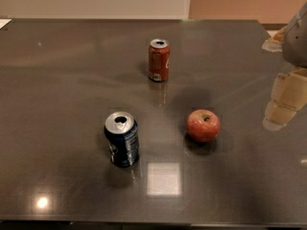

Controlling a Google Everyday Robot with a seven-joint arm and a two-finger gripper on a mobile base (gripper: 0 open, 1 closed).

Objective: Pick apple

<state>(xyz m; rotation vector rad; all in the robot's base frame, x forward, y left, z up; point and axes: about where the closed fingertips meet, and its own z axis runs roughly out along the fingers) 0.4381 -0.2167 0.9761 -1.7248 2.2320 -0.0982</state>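
The apple (203, 125) is round and red with an orange-yellow blush and a small stem dimple on top. It rests on the dark grey table (57, 80), right of centre. My gripper (287, 99) is at the right edge of the camera view, raised above the table, to the right of the apple and clearly apart from it. It holds nothing that I can see, and part of it is cut off by the edge of the view.
A red soda can (159, 60) stands upright behind and left of the apple. A dark blue soda can (122, 139) stands upright to the apple's left, nearer the front. The table's front edge (144, 223) runs along the bottom.
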